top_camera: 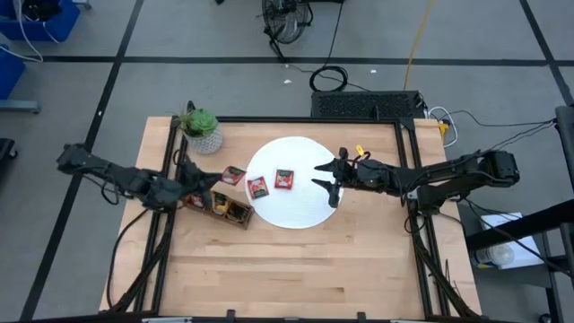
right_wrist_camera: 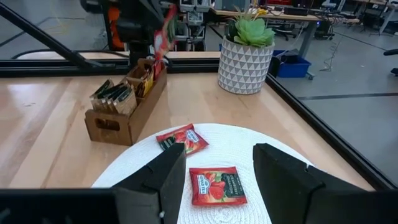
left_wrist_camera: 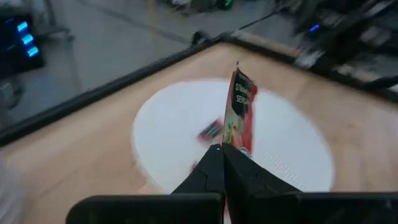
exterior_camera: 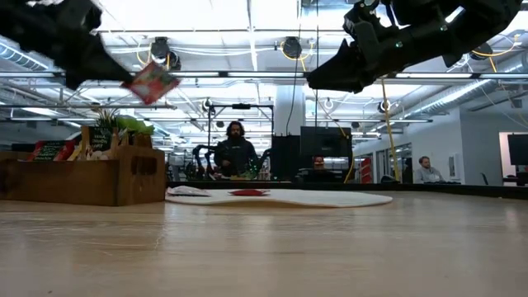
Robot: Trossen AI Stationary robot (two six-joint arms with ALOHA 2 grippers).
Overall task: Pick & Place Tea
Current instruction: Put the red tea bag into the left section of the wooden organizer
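The left gripper (top_camera: 211,182) is closed on one red tea sachet (left_wrist_camera: 240,112) and holds it in the air above the wooden tray (top_camera: 220,206). In the left wrist view the sachet stands upright between the two dark fingers, pinched at its lower edge. In the low view the same sachet (exterior_camera: 150,82) hangs tilted, well above the tray (exterior_camera: 78,177).

The right gripper (top_camera: 330,176) is over the white disc (top_camera: 296,211), at about 3 o'clock on it, and its fingers stand partly open with nothing between them. In the low view it is high above the table.

Two other red sachets lie flat on the disc: one (top_camera: 284,178) near the centre and one (top_camera: 258,187) toward 9 o'clock from the centre. The right wrist view shows them too, the first (right_wrist_camera: 216,185) between the right fingers and the other (right_wrist_camera: 182,139) a little farther on. Inside the tray compartments several sachets (right_wrist_camera: 115,94) stand on edge.

A small green potted plant (top_camera: 202,129) is at about 10 o'clock from the disc, near the table corner. In the low view, persons are seen in the room behind the table.
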